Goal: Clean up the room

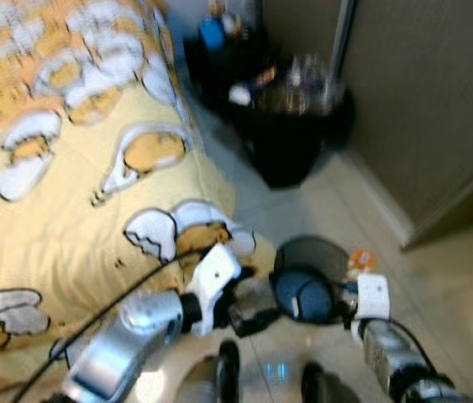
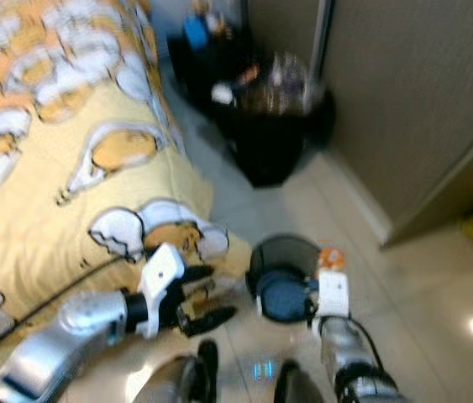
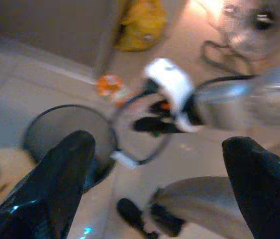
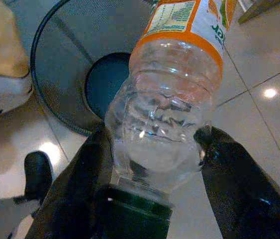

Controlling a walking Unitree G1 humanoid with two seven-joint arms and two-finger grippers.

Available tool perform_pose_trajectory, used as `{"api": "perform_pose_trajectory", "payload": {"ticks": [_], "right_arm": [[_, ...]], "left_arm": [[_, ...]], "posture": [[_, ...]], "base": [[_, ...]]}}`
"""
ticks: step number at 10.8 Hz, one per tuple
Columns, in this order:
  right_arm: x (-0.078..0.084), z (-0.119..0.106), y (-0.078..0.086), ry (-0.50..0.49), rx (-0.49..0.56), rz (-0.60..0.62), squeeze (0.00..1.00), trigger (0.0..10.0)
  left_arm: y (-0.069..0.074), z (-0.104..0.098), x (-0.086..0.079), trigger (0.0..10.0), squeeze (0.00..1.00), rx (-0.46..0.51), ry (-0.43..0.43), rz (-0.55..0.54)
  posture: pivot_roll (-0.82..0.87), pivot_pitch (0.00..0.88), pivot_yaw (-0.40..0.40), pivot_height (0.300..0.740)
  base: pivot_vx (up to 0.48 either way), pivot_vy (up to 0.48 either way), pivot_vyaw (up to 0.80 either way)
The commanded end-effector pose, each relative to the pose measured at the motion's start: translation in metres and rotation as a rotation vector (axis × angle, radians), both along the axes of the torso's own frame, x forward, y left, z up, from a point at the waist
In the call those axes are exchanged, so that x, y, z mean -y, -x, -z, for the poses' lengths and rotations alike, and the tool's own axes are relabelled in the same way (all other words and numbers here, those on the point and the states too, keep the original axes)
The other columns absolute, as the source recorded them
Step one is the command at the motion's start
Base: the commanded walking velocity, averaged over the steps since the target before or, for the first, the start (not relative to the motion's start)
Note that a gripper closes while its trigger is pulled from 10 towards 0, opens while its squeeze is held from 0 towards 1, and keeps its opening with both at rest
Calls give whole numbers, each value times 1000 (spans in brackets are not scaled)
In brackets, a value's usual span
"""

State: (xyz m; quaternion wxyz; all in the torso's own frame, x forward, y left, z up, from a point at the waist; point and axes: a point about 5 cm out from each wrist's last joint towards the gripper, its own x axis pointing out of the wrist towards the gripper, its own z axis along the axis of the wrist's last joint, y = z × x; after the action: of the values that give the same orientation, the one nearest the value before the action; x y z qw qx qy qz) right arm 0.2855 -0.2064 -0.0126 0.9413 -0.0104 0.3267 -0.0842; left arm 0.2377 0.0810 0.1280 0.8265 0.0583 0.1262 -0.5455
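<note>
A clear plastic bottle [image 4: 164, 124] with an orange label and green cap is held in my right gripper [image 4: 154, 144], which is shut on it. The gripper [image 1: 349, 295] hovers at the right rim of a round black mesh wastebasket [image 1: 303, 245] standing on the tiled floor by the bed corner. The basket's blue bottom [image 4: 105, 79] shows beyond the bottle. My left gripper [image 1: 249, 309] is open and empty, low beside the bed corner, just left of the basket [image 3: 65, 124].
A bed with a yellow cartoon-print cover [image 1: 68, 185] takes up the left. Dark clutter and a black bin [image 1: 286, 126] stand at the back. A grey wall panel [image 1: 438, 109] runs along the right. A yellow bag [image 3: 142, 22] and a fan [image 3: 254, 20] sit on the floor.
</note>
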Motion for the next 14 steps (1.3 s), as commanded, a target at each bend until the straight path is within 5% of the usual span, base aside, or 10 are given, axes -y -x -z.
{"api": "perform_pose_trajectory", "payload": {"ticks": [1,2,4,7,8,9,11,12,14], "right_arm": [[-3,3,2,-17,-20,11,0,10000],[-5,2,0,-62,-20,27,1000,10000],[-1,-2,-4,-99,-17,44,1000,10000],[-3,-15,-17,-76,25,-25,1000,10000],[-4,-25,-26,-10,80,-89,0,10000],[-7,-33,-32,-7,156,-121,0,10000],[-9,-53,-22,-14,462,-103,0,10000],[-10,-61,-13,-35,548,-78,0,10000],[-5,-58,-11,-52,549,-93,0,10000]], "left_arm": [[10,0,3,10000,0,-32,-20,58],[19,-6,7,10000,0,-54,-36,100],[28,-6,9,10000,0,-139,-9,101],[22,5,8,10000,0,-117,-61,33],[12,15,7,10000,0,-71,-109,-51],[-2,23,2,10000,0,-21,-122,-182],[-37,27,-46,10000,0,-11,120,-771],[-47,35,-60,10000,0,29,113,-916],[-63,36,-57,10000,0,164,72,-997]], "posture": [[272,429,143,740],[275,426,136,740],[274,412,117,740],[250,380,85,740],[235,311,57,740],[217,235,31,740],[178,0,3,740],[161,0,2,740],[162,0,-36,740]], "base": [[0,0,0],[0,0,0],[0,0,0],[0,0,0],[0,0,0],[0,0,0],[0,0,0],[0,0,0],[0,0,303]]}}
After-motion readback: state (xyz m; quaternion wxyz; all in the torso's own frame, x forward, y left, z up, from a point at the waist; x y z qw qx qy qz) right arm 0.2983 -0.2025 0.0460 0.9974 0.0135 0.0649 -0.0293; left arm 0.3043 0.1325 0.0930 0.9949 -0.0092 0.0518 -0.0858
